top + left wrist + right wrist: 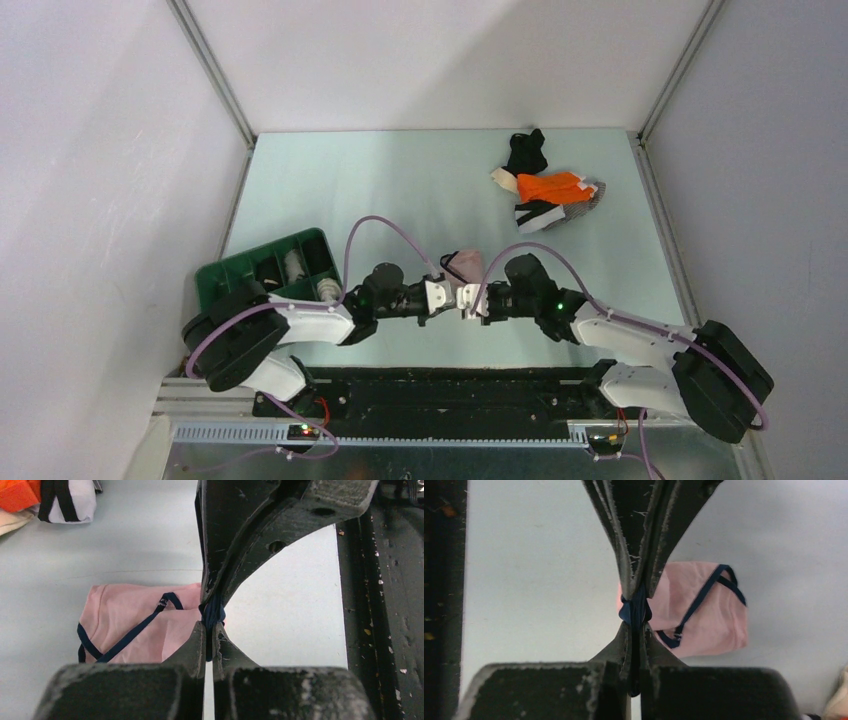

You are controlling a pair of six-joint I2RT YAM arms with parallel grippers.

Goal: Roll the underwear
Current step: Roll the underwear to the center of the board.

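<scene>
Pinch grip at the middle of the tabletop's (380, 190) near edge: left gripper (437, 296) and right gripper (468, 300) both clamped on the navy band (636, 611) of the pale pink underwear (465, 264), which lies just beyond them. Cloth likely light, soft and limp; the band offers the firmest hold. Other underwear pile (548, 187) lies toward the far right corner.

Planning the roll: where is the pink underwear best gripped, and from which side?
Pink underwear: the navy band at its near edge, from the robot's side; it bunches into a ridge there, the rest lies flat. Left gripper and right gripper pinch it.
</scene>
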